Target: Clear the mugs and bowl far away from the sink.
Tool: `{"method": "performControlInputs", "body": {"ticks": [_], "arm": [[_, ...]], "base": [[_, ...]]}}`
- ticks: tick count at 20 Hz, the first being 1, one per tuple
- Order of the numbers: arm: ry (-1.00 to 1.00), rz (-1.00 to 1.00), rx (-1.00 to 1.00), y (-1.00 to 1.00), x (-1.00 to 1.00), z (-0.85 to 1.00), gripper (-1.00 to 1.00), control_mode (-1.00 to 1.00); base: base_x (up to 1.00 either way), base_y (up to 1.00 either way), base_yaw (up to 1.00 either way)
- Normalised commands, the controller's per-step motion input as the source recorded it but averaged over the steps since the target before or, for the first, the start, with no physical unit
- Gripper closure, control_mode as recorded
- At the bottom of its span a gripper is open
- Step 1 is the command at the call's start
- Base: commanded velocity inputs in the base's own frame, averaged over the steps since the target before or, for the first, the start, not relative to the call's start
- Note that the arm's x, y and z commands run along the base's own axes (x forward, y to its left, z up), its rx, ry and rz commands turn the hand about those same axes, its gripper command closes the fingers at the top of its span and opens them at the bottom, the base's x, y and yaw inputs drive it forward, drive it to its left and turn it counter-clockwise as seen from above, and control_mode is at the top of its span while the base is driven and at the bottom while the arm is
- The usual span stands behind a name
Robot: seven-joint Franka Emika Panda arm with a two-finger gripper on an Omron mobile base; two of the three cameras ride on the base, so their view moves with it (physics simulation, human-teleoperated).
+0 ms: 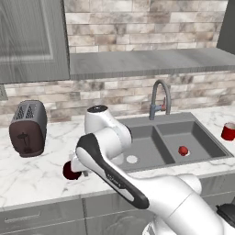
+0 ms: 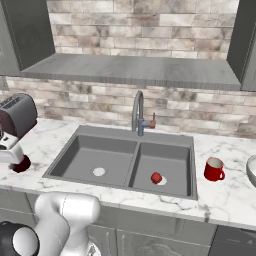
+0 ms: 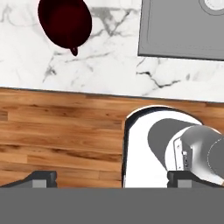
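Gripper [image 3: 112, 179]: the two dark fingertips [image 3: 41, 178] stand wide apart at the bottom of the hand view with nothing between them, so it is open and empty. It looks straight down past the counter's front edge, with wooden floor [image 3: 61, 127] beneath it.

Dark maroon mug [image 3: 64, 22]: ahead of the fingers and to their left in the hand view, upright on the marble counter [image 3: 109, 57], its small handle turned toward the gripper. In the left base view this mug [image 1: 70, 170] sits just beside the arm's wrist, left of the sink [image 1: 158, 137].

Sink: its near left corner lies ahead and to the right of the fingers. A small red round object [image 2: 156, 177] rests in the right basin, and the tap [image 2: 139, 115] stands behind.

Bright red mug [image 2: 214, 169]: well apart from the gripper, on the counter beyond the sink's far side.

Bowl [image 2: 251, 170]: farther still, cut by the frame edge.

Toaster [image 1: 28, 127]: behind the maroon mug, by the wall.
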Motion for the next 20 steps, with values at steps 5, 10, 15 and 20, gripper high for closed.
{"method": "performControlInputs", "body": {"ticks": [5,10,15,20], "arm": [[0.00,0.00,0.00,0.02,0.32,-0.24,-1.00,-1.00],[0.00,0.00,0.00,0.12,0.26,-0.29,-1.00,-1.00],[0.00,0.00,0.00,0.23,0.32,-0.29,-1.00,-1.00],[0.00,0.00,0.00,0.29,0.34,-0.28,-1.00,-1.00]], "base": [[0.00,0.00,0.00],[0.00,0.00,0.00],[0.00,0.00,0.00],[0.00,0.00,0.00]]}}
